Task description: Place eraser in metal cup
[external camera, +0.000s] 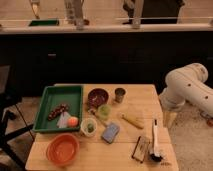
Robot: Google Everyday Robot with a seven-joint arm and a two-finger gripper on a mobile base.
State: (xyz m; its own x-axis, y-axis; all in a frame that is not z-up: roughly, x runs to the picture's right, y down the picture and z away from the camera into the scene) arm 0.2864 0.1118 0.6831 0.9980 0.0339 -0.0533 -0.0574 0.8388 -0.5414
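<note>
At the table's right side, gripper status? — K.

Whether the gripper is open or closed, or holding anything, cannot be told. The white arm shows, beside the wooden table. — M.

Eraser position, orientation? — K.

Eraser lies flat near the table's front right corner, striped face up. Long axis runs front to back, far end tipped slightly right, roughly parallel to the white-handled brush just beside it on the right. — M.

Metal cup? — K.

Metal cup upright at the back, just right of the dark red bowl, well apart from the eraser; a blue-grey sponge lies between. — M.
</note>
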